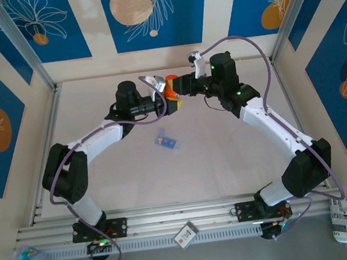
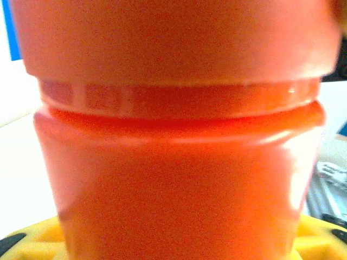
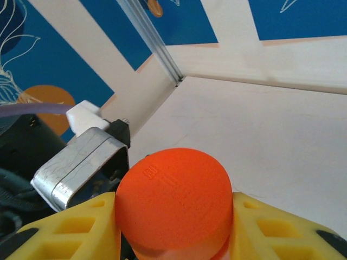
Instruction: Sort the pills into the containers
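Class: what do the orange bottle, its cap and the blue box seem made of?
The bottle looks like glossy translucent plastic: bright highlights. The cap: matte opaque plastic, moulded lettering. The box: probably translucent plastic, too small to confirm.

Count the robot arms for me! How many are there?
2. The left arm reaches in from the left side and the right arm from the right. They meet at the orange bottle in the middle, toward the back.

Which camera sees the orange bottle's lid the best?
The right wrist view: the orange lid is sharp, its whole top showing between the right gripper's fingers. In the left wrist view its side is blurry; in the top view it is a tiny orange speck.
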You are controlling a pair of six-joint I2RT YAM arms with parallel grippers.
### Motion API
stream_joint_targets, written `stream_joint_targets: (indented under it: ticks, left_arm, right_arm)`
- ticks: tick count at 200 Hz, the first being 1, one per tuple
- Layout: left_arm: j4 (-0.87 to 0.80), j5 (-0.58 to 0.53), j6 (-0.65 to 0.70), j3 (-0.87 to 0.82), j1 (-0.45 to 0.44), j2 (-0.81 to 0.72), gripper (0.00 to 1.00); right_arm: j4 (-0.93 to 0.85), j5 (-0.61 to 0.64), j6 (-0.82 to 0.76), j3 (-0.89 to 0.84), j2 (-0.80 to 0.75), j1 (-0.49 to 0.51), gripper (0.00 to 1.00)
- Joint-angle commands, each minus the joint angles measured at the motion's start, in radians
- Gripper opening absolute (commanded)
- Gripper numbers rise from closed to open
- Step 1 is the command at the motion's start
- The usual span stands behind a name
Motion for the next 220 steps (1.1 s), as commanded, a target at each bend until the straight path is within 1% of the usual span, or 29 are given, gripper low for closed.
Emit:
stream_joint_targets:
  ticks: [1,12,25,51,70,89,107,128,143,172,220]
  left_arm:
    - [0.105,-0.097,0.097,0.016,-0.035,-0.069,0.0]
    - [0.107,-0.085,0.094,0.016,-0.034,-0.064,0.0]
    - [0.102,-0.068,0.091,0.02,-0.03,-0.055,0.0]
    - [0.103,-0.005,0.062,0.037,-0.017,-0.032,0.0]
    - [0.102,0.049,0.041,0.053,-0.007,-0.012,0.0]
    - [0.085,0.115,0.031,0.075,-0.001,0.005,0.0]
    - [0.05,0.165,0.032,0.096,0.001,0.015,0.0]
    - [0.011,0.212,0.032,0.12,0.006,0.026,0.0]
    - [-0.022,0.242,0.033,0.14,0.007,0.037,0.0]
    - [-0.054,0.27,0.032,0.154,0.006,0.048,0.0]
    - [-0.071,0.278,0.04,0.151,0.007,0.048,0.0]
  right_arm:
    - [-0.038,0.043,0.082,-0.025,0.019,0.033,0.26]
    - [-0.056,0.031,0.073,-0.006,0.015,0.022,0.29]
    - [-0.077,-0.002,0.061,0.015,0.0,-0.004,0.36]
    - [-0.079,-0.091,0.036,0.016,-0.08,-0.082,0.56]
    - [-0.067,-0.142,0.005,-0.003,-0.139,-0.136,0.68]
    - [-0.098,-0.192,-0.034,0.007,-0.154,-0.187,0.76]
    - [-0.2,-0.265,-0.094,0.08,-0.11,-0.223,0.82]
    - [-0.342,-0.349,-0.178,0.204,-0.029,-0.225,0.86]
    - [-0.427,-0.379,-0.224,0.283,0.023,-0.213,0.87]
    - [-0.534,-0.369,-0.299,0.384,0.089,-0.169,0.87]
    - [-0.608,-0.354,-0.343,0.438,0.141,-0.127,0.79]
